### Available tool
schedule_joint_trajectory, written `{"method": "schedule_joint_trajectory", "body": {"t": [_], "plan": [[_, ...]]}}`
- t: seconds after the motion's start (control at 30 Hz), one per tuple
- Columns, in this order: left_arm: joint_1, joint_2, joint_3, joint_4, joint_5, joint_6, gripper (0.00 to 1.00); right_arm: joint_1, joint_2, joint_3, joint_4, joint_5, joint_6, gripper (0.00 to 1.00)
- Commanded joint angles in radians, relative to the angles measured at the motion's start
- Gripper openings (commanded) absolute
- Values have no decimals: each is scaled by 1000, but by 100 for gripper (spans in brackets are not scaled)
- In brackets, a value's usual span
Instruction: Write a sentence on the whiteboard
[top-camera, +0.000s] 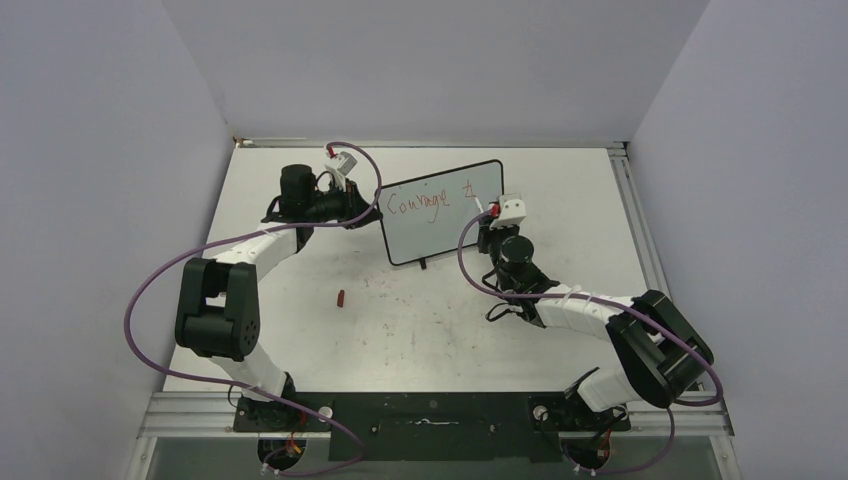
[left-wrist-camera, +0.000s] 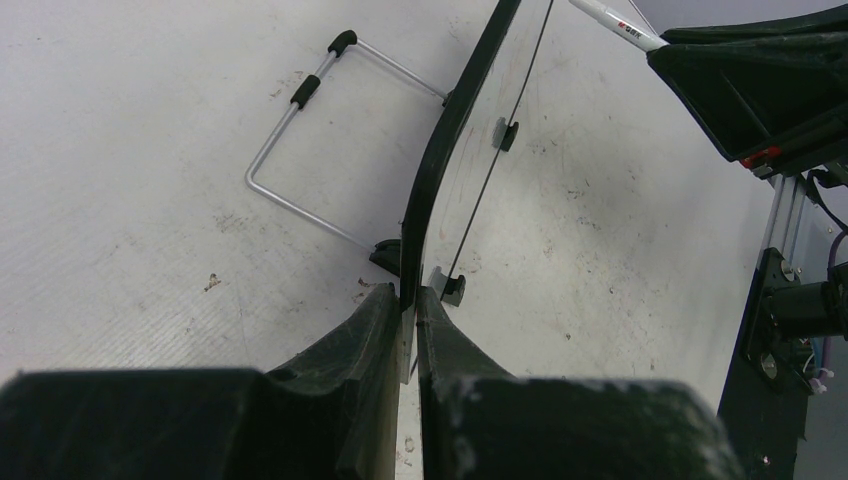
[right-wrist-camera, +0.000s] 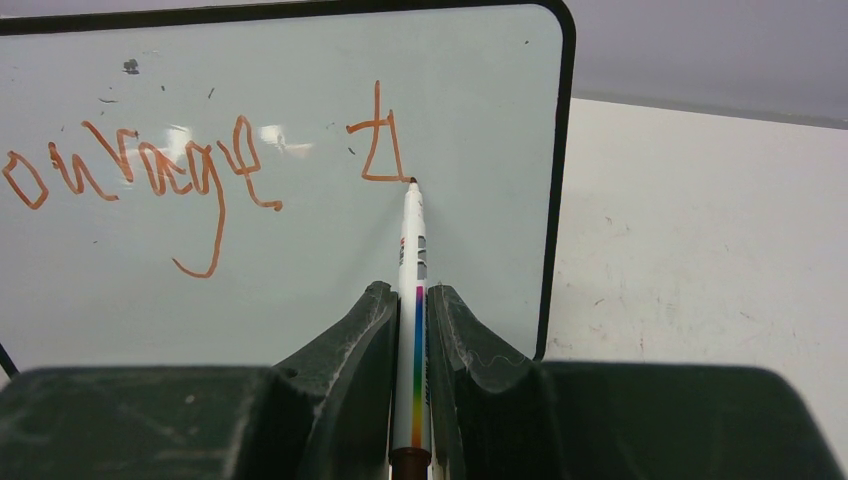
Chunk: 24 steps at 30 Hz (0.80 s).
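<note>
The whiteboard (top-camera: 450, 238) stands upright on the table at mid-back, black-framed. My left gripper (top-camera: 374, 217) is shut on its left edge; in the left wrist view the fingertips (left-wrist-camera: 385, 305) pinch the thin frame (left-wrist-camera: 440, 170). The sentence (top-camera: 425, 203) is in thin red marker and reads "Courage" plus the start of another word (right-wrist-camera: 378, 140). My right gripper (right-wrist-camera: 411, 298) is shut on a white marker (right-wrist-camera: 413, 250) with a rainbow stripe. The marker's tip touches the board at the foot of the last red stroke. The right gripper (top-camera: 488, 222) is at the board's right side.
A small red marker cap (top-camera: 341, 297) lies on the table in front of the board's left side. Behind the board a wire stand (left-wrist-camera: 300, 150) rests on the table. Grey walls close in the table on the left, back and right.
</note>
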Motion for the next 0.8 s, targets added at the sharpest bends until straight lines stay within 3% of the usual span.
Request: {"method": "schedule_joint_trajectory", "body": {"t": [0.0,0.77], "plan": [[7,-42,31,-7,12,7,0,-11,-7,52,28,25,-16,5],[7,-43,31,-7,14,7,0,5,28,78,27,-8,-21,5]]}}
